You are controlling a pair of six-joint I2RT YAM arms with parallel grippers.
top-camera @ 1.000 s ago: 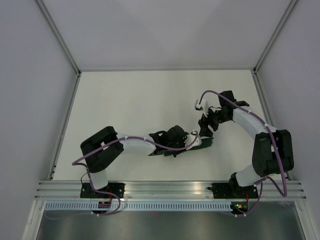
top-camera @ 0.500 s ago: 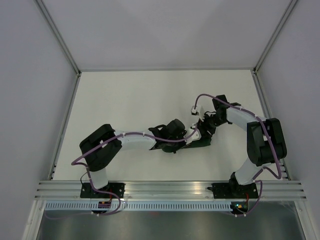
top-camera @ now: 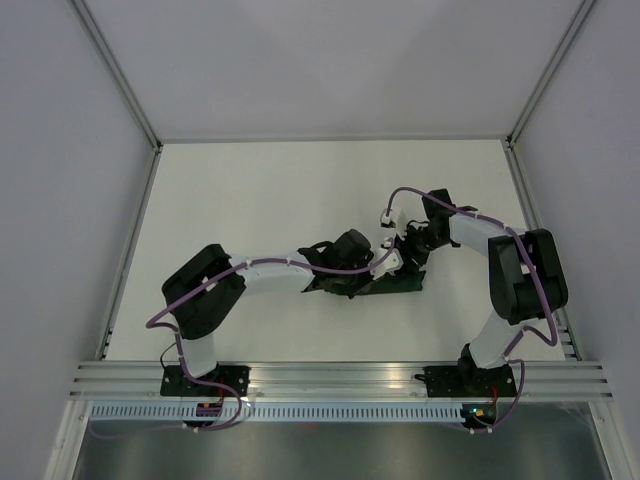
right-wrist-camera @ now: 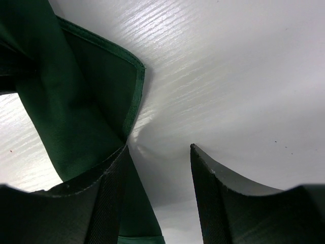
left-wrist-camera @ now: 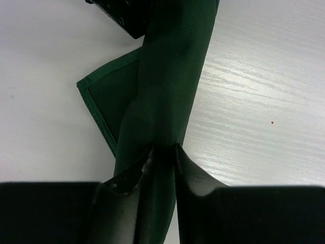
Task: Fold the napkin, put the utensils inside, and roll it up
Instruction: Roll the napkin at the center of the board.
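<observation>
My left arm stretches across the bench, left claw just opening at the middle of the rolled napkin at mid-bench. My right arm doubles back, right claw apart at one end.

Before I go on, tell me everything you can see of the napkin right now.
The napkin is dark green, slightly shiny cloth with a stitched hem, wound into a loose tube lying on the white table between the two arms. One hemmed corner flap sticks out flat from its side. The left gripper is slightly open at the middle of the tube. One finger of the open right gripper appears to rest against the cloth by the flap. What is inside the tube cannot be seen.
</observation>
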